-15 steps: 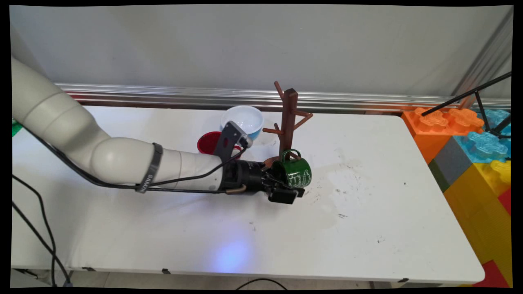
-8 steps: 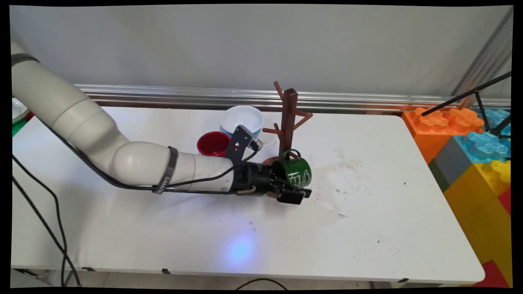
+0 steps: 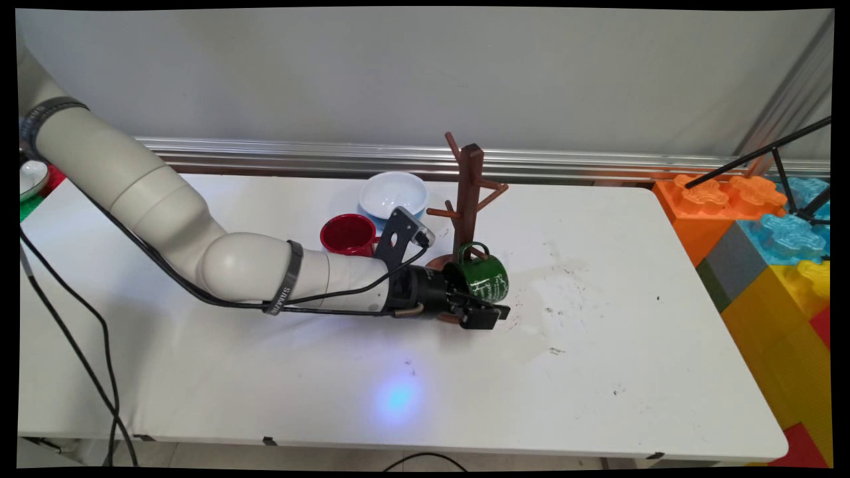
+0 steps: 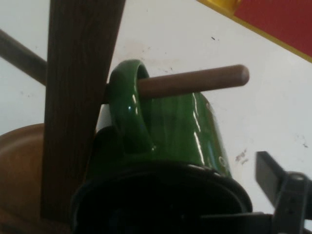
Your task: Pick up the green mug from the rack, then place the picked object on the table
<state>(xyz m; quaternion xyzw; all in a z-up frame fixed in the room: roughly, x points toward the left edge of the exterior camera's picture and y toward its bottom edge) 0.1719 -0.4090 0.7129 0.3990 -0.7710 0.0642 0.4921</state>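
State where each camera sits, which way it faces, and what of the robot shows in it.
Main view: fixed above the table's near side, looking down across it to the wall; the white arm reaches in from the left, its pincer at the green mug.
Hand view: on the hand, looking along the pincer at the mug's handle hung on a peg of the wooden mug tree; one black finger shows lower right.
Shared: mug, mug tree, table.

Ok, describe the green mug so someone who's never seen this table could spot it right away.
Find the brown wooden mug tree near the white table's middle. The green mug hangs by its handle on the tree's lowest peg, at the gripper. The red cup and white bowl stand on the table instead.
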